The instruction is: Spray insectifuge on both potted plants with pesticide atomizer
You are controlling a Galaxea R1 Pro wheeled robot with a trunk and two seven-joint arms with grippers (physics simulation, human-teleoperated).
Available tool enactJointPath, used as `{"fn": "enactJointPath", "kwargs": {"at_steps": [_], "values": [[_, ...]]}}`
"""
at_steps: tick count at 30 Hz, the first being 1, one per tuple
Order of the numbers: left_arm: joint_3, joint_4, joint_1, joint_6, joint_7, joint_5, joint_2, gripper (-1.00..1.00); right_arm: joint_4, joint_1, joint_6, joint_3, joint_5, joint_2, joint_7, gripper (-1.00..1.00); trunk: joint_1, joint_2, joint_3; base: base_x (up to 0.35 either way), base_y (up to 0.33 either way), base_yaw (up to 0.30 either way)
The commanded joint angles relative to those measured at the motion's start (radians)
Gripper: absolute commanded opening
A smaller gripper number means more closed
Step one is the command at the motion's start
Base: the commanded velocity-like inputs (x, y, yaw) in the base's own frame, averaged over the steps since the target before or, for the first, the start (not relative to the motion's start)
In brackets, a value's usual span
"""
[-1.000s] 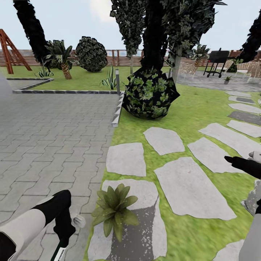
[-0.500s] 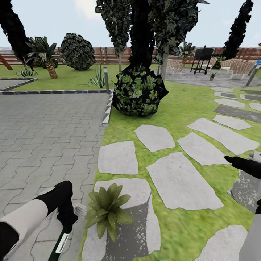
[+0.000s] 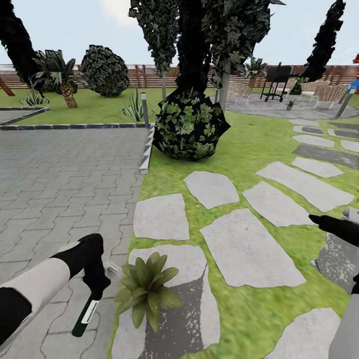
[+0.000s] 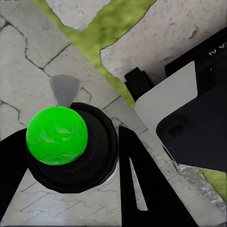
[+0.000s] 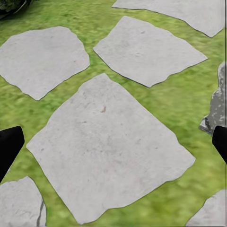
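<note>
In the head view the left gripper (image 3: 94, 284) is clamped around the pesticide atomizer (image 3: 86, 316), which hangs tilted over the grey paving (image 3: 65, 174) with its dark green base low and its whitish spray head (image 3: 112, 269) up beside the gripper, turned toward a potted plant (image 3: 147, 289). That plant, a rosette of broad pointed green leaves, stands just beside the bottle on a stepping stone (image 3: 187, 304) at the edge of the lawn (image 3: 249, 149). In the left wrist view the black fingers (image 4: 142, 189) close on a round dark part topped by a bright green ball (image 4: 56, 135), above paving and grass. The right gripper (image 3: 334, 225) reaches in at the head view's right edge over the stones; its wrist view shows dark fingertips (image 5: 9, 146) at opposite edges, spread wide with nothing between them, above a large stone (image 5: 111, 151). A round dark bush (image 3: 190, 124) and a brown slatted fence (image 3: 149, 76) lie farther back
</note>
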Motion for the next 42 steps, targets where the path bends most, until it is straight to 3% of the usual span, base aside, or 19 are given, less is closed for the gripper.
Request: {"fn": "enactJointPath", "kwargs": {"at_steps": [1, 7, 18, 26, 31, 42], "values": [[-0.003, -0.003, 0.002, 0.009, -0.010, -0.009, 0.000, -1.00, -0.001, -0.001, 0.003, -0.001, 0.011, 0.000, 0.010, 1.00, 0.000, 0.000, -0.001, 0.000, 0.000, -0.206], [-0.008, -0.003, 0.015, 0.009, -0.009, -0.010, -0.001, -1.00, -0.001, -0.001, 0.003, -0.001, 0.011, 0.000, 0.010, 1.00, 0.000, 0.000, -0.001, 0.000, 0.000, -0.223], [-0.010, -0.002, 0.014, 0.009, -0.013, -0.009, 0.000, -1.00, -0.001, -0.001, 0.003, -0.001, 0.012, 0.000, 0.010, 1.00, 0.000, 0.000, -0.001, 0.000, 0.000, -0.011], [-0.008, -0.001, -0.076, 0.009, -0.018, -0.009, 0.000, -1.00, -0.001, -0.001, 0.003, -0.001, 0.012, 0.000, 0.010, 1.00, 0.000, 0.000, -0.001, 0.000, 0.000, 0.000], [-0.008, -0.001, -0.098, 0.010, -0.020, -0.009, -0.004, -1.00, -0.001, -0.001, 0.003, -0.002, 0.012, 0.000, 0.010, 1.00, 0.000, 0.000, -0.001, 0.000, 0.000, 0.000], [-0.013, -0.001, -0.073, 0.009, -0.010, -0.010, -0.004, -1.00, -0.001, -0.001, 0.003, -0.001, 0.010, -0.001, 0.010, 1.00, 0.000, 0.000, -0.001, 0.000, 0.000, -0.084]]}}
